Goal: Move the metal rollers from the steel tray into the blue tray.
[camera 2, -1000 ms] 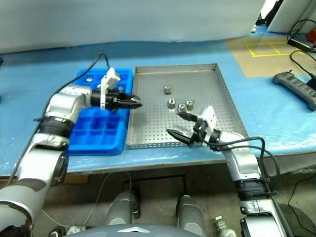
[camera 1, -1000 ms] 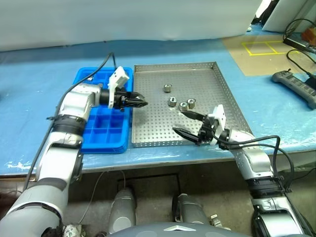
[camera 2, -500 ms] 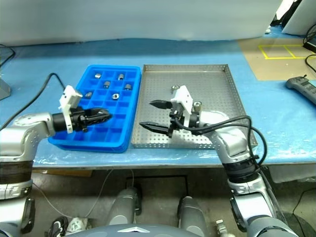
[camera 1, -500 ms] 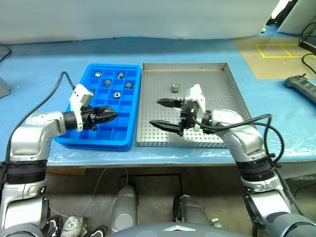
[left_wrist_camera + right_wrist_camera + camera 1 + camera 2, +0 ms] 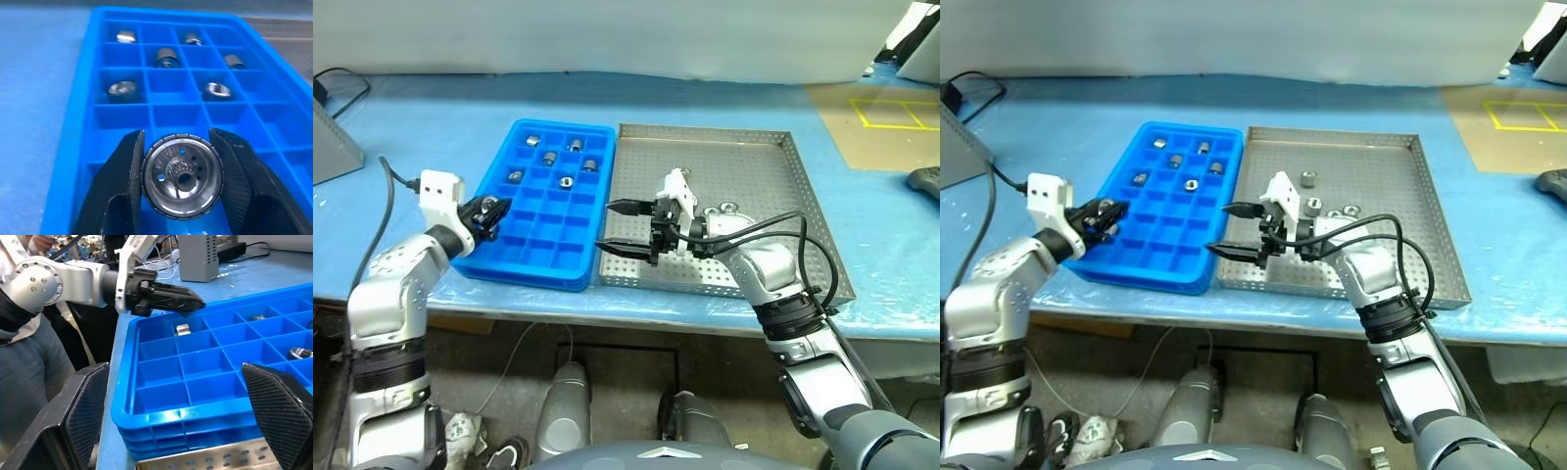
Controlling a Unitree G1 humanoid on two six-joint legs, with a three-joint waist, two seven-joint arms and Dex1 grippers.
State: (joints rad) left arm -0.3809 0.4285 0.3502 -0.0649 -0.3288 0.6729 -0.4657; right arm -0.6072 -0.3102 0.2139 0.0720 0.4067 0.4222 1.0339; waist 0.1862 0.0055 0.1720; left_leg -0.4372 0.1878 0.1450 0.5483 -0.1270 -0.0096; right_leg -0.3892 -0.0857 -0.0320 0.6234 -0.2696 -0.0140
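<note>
A metal roller is squeezed between the left gripper jaws, over the blue tray edge. The right gripper is held wide open, empty, beside that tray.

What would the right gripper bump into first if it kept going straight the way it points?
Probably the blue tray: the open right gripper points across the steel tray toward the blue one, though depth is hard to judge.

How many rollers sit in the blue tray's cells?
6 rollers: two in the far row, two in the second, two in the third. Another is gripped by the left pincer.
</note>
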